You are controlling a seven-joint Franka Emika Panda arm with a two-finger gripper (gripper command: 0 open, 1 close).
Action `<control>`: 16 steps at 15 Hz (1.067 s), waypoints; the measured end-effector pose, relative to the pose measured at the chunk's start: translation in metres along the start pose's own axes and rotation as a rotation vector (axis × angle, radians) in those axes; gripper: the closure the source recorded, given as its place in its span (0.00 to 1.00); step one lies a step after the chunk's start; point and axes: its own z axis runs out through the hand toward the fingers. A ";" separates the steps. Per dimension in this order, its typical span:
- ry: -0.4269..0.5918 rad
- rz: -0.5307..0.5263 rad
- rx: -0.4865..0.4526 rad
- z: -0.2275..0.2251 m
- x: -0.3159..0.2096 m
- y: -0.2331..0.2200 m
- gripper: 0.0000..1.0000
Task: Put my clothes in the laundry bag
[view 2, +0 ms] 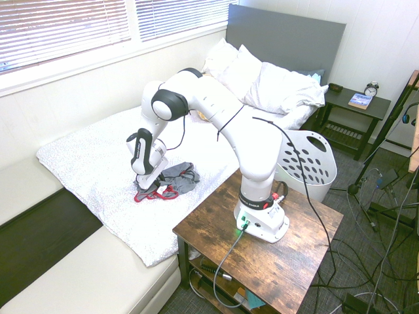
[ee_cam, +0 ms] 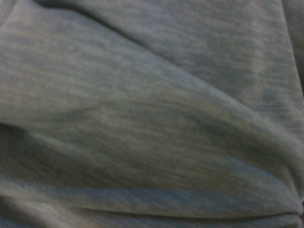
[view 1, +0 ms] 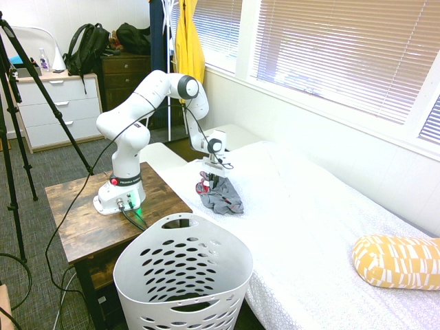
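The clothes (view 1: 225,197) are a crumpled grey garment with red and white trim, lying on the white bed cover near the bed's edge by the arm. My gripper (view 1: 209,180) points down into the trimmed end of the clothes (view 2: 178,179), its fingers sunk in the fabric and shut on it. In the second exterior view the gripper (view 2: 150,186) sits right at the red trim. Grey fabric (ee_cam: 152,114) fills the whole wrist view. The laundry bag (view 1: 137,275), a white basket with oval holes, stands on the floor beside the bed and the arm's table; it shows again as the laundry bag (view 2: 325,171).
A wooden table (view 1: 72,216) bearing the arm stands beside the basket and the bed. A yellow patterned pillow (view 1: 399,260) lies farther along the bed, and white pillows (view 2: 262,82) are at the headboard. A yellow garment (view 1: 189,41) hangs by the window.
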 end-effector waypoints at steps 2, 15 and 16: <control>0.003 0.010 0.015 -0.012 0.001 0.002 1.00; -0.105 -0.059 -0.070 -0.361 0.043 0.206 1.00; -0.116 -0.084 -0.083 -0.393 0.038 0.240 1.00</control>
